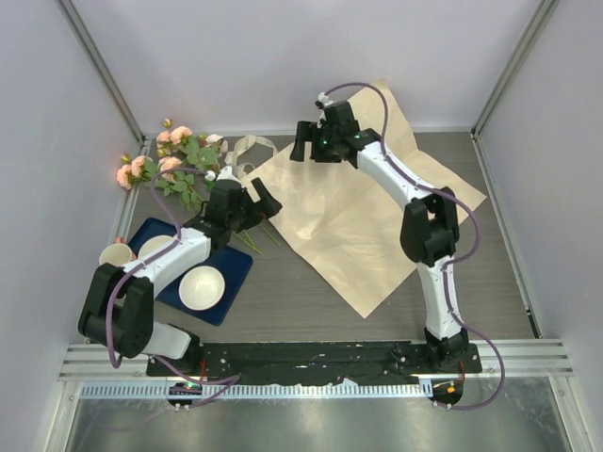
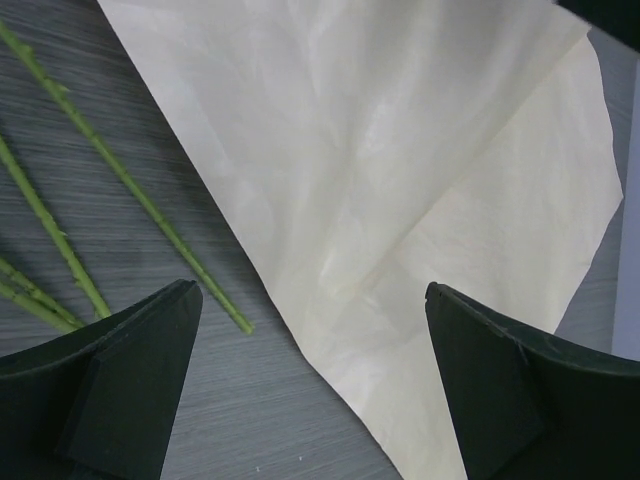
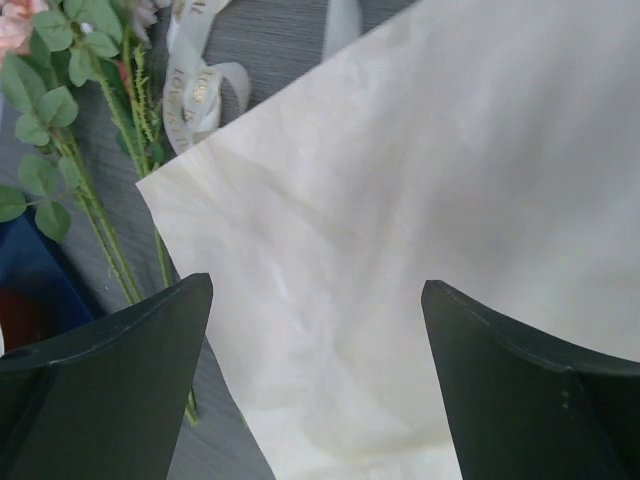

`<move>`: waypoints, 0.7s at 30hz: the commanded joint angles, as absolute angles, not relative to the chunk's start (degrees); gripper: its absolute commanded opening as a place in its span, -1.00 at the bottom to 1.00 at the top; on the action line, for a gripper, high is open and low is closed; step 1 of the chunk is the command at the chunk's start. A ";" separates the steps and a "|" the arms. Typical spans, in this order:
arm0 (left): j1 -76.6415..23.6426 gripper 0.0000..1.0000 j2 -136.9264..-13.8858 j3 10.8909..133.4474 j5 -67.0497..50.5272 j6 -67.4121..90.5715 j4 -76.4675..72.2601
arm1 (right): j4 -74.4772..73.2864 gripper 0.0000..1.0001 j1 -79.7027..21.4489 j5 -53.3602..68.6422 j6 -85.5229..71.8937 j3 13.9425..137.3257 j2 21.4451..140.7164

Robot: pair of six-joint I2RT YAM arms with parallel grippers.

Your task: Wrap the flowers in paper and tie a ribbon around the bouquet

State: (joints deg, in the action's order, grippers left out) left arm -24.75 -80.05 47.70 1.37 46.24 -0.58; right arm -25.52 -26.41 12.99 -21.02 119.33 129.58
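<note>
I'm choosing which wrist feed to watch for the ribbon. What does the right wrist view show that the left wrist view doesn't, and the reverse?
Only the right wrist view: the curled ribbon, leaves, a pink rose and a corner of the blue tray.
Only the left wrist view: a strip of the pale wall, beyond the paper.
Both: the paper's cream face, green stems, the grey table, and an open gripper above the paper's edge: left gripper, right gripper.
</note>
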 commanded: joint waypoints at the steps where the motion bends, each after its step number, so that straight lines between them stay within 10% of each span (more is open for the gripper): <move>1: -24.34 0.99 -84.96 53.24 -8.07 47.37 -1.95 | -35.16 0.89 -25.49 -2.07 -21.87 111.75 110.52; 8: -26.28 0.81 -90.79 55.37 -6.77 47.99 -3.07 | -26.48 0.82 -23.73 -9.84 -31.72 70.64 89.05; 21: -23.57 0.99 -104.85 85.24 3.95 32.79 26.71 | -18.20 0.23 -15.83 -15.48 -41.83 47.91 82.44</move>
